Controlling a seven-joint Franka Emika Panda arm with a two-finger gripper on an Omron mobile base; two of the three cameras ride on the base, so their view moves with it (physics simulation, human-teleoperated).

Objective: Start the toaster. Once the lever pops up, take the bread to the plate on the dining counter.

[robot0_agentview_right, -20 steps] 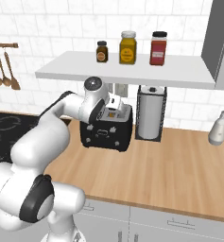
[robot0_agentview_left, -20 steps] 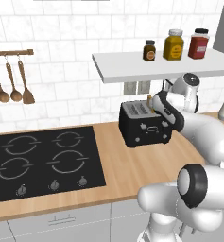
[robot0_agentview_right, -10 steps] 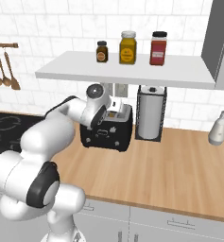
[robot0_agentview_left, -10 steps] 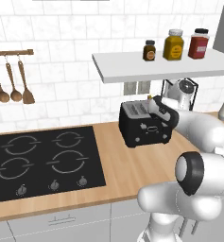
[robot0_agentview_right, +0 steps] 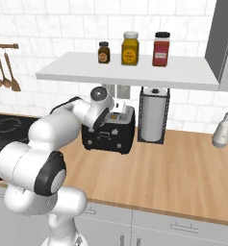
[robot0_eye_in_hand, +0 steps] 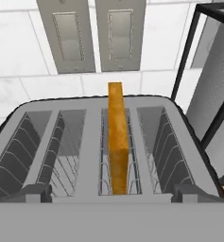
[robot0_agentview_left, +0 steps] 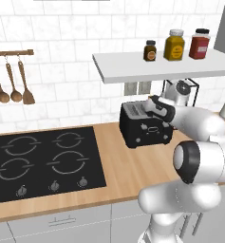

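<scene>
One toaster [robot0_agentview_left: 146, 126] with one bread [robot0_eye_in_hand: 117, 137] slice in it; three jars [robot0_agentview_right: 130, 48] on one shelf [robot0_agentview_right: 134, 72]; one paper towel roll [robot0_agentview_right: 153, 114]. Three wooden spoons [robot0_agentview_left: 12, 85] hanging; one stovetop [robot0_agentview_left: 42, 161] with four burners; two wall outlets [robot0_eye_in_hand: 94, 33].

Black boxy toaster [robot0_agentview_left: 145, 125] with grey top, sitting upright on the wooden desk [robot0_agentview_left: 128, 168], far back by the white tiled wall, right of the stovetop. Small knobs on front. Slice of bread [robot0_eye_in_hand: 117, 142] standing on edge in one slot, orange-brown crust poking up above the top.
</scene>
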